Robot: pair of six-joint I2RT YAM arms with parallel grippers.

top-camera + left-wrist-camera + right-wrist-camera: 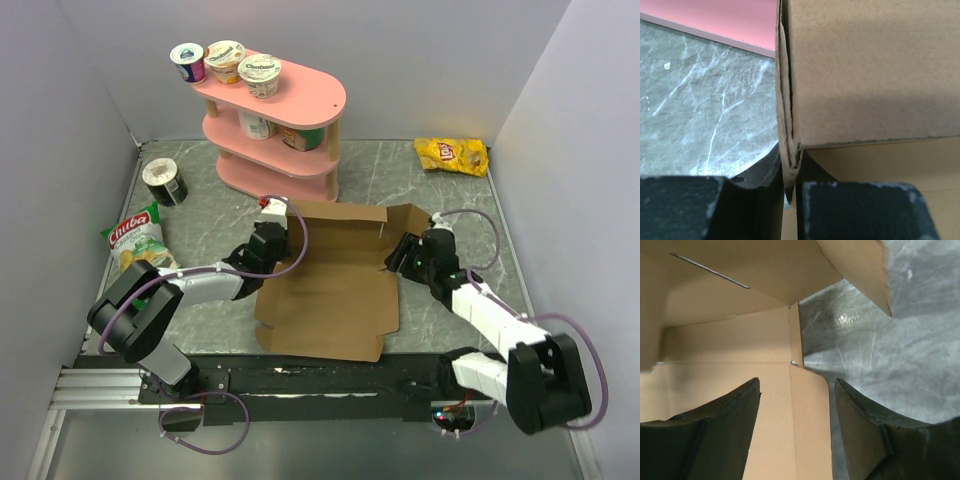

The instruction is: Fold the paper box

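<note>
Left jaws pinching paper box wall, right jaws parted astride its edge

A robot lab cell: white walls enclose a marbled table staged with a pink shelf.

paper box: cropped top, right | pink shelf behind paper box: mostly cropped | cups on shelf: small print illegible
</note>
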